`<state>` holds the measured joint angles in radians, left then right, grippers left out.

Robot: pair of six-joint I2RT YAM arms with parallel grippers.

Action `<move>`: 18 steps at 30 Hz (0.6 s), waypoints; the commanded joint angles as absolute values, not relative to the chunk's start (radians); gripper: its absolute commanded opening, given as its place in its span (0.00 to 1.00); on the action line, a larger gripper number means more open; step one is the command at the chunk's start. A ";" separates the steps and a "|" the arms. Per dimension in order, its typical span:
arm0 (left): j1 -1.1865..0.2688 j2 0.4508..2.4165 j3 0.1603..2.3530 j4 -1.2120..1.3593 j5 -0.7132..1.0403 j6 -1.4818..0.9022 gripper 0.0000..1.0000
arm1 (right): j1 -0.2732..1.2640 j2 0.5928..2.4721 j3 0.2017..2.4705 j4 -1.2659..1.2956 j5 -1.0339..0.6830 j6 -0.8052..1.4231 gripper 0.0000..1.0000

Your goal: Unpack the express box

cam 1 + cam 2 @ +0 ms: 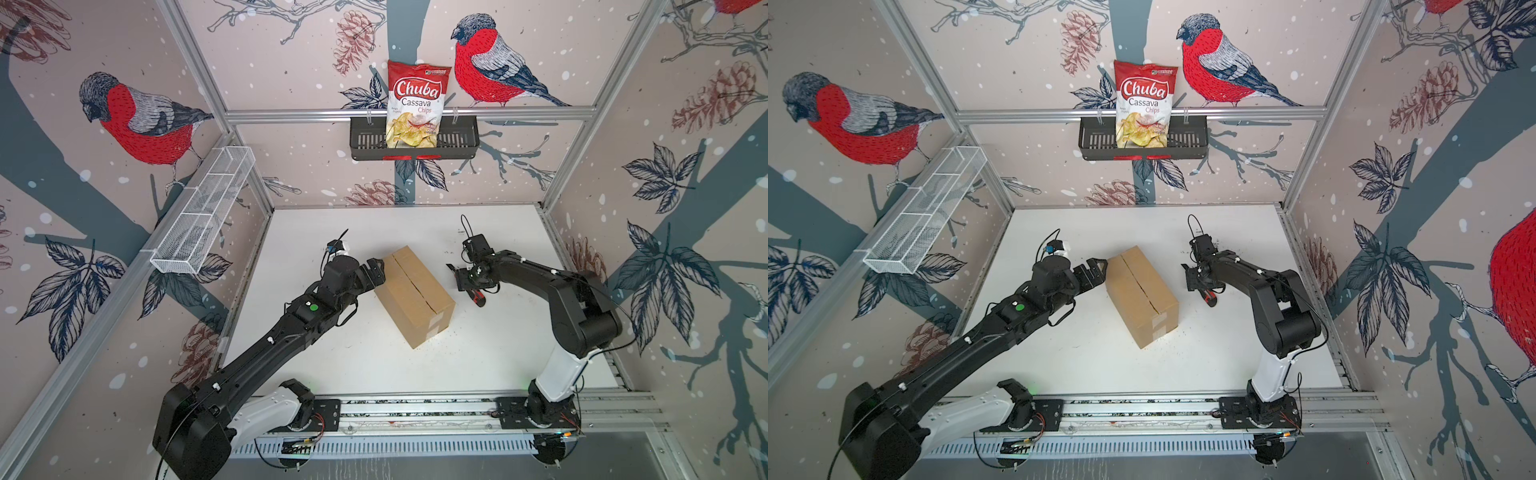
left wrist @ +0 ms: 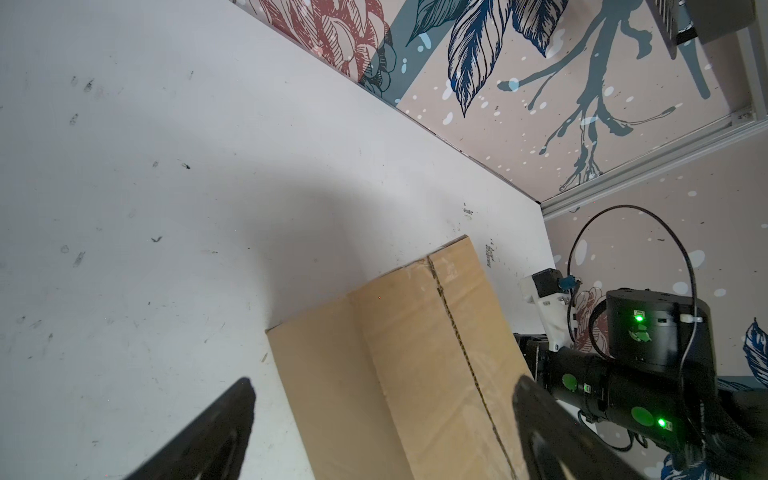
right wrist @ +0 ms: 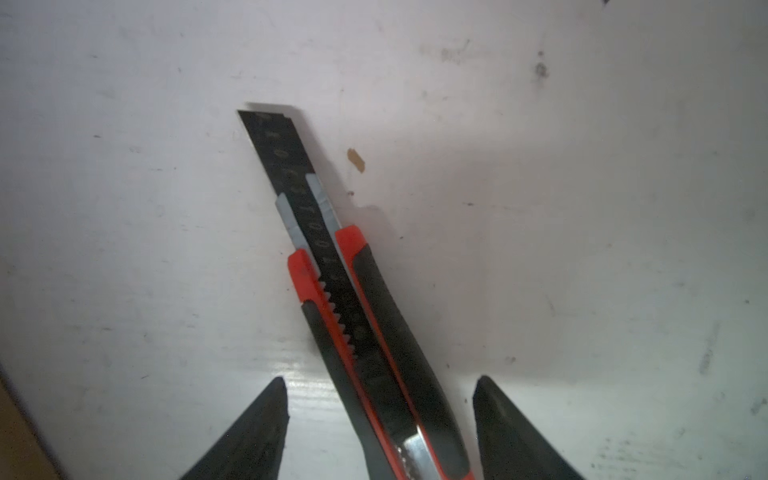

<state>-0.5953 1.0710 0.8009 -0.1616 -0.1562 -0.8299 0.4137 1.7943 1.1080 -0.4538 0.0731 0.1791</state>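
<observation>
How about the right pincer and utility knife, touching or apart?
Apart: right wrist view shows table between the utility knife and each right pincer finger.

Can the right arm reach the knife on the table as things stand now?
Probably yes. The right gripper hangs just above the knife, jaws open on both sides of its handle, with nothing between. The box lies apart, to the side.

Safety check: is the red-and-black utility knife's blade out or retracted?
Out: the dark segmented blade projects well past the grey metal guide of the red-and-black utility knife.
</observation>
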 commanded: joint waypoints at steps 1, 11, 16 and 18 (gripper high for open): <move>-0.594 1.076 0.802 -0.139 -0.133 -0.811 0.96 | 0.417 1.801 1.111 -0.494 0.090 0.167 0.67; -0.594 1.089 0.817 -0.133 -0.112 -0.803 0.96 | 0.433 1.786 1.047 -0.485 0.082 0.193 0.63; -0.594 1.099 0.834 -0.137 -0.107 -0.796 0.96 | 0.440 1.782 1.029 -0.481 0.081 0.204 0.55; -0.594 1.103 0.840 -0.138 -0.104 -0.793 0.96 | 0.440 1.780 1.027 -0.482 0.080 0.207 0.53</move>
